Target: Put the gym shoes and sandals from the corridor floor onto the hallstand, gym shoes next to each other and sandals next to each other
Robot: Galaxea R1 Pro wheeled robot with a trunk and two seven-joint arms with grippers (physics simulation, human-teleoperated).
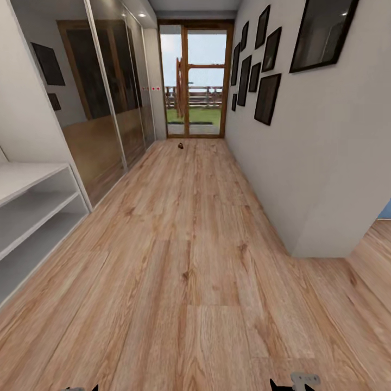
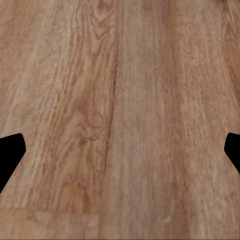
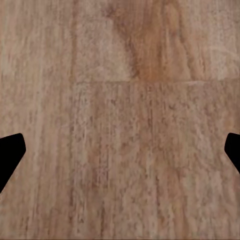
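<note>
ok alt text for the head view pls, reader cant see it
A long corridor floor of light wood planks runs to a glass door. The light-grey hallstand stands at the left beside a mirrored wardrobe; dark picture frames hang on the right wall.

Hallstand (image 1: 32,201): light-grey, open tiers, ahead and left of left gripper (image 2: 120,150). Corridor floor (image 1: 184,260): wood-grain planks, directly beneath both spread grippers.

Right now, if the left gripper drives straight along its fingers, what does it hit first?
Probably the corridor floor: the left gripper is open and empty, pointing at bare wood planks with nothing between. How far off the floor is can't be told.
</note>
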